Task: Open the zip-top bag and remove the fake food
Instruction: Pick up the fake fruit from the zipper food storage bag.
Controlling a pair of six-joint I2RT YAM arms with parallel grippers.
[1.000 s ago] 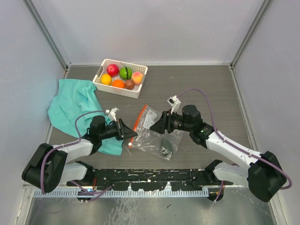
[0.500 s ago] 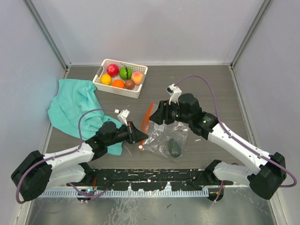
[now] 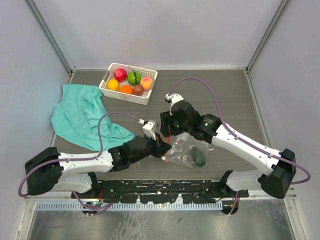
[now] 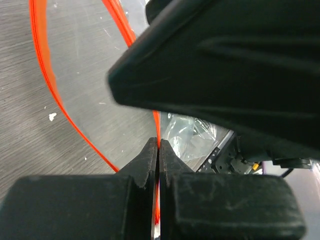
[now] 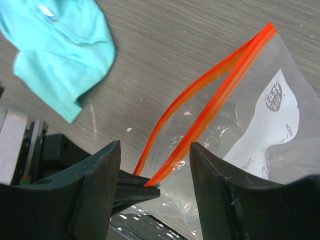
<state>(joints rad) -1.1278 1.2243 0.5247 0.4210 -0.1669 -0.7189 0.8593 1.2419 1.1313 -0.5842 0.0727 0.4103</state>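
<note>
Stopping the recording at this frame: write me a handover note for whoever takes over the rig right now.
Pincers: left pincer shut on the orange zipper strip of the zip-top bag; right pincer open, straddling the strip, gripping nothing.
Things: bag between the arms, dark green fruit inside; six fruits in the white basket.
Done: bag mouth partly parted.
Left: probably close the right pincer on the strip, spread the mouth, take out the last fruit.

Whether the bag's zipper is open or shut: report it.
Open: the zip-top bag's two orange-red zipper strips bow apart, with table showing between them.
</note>
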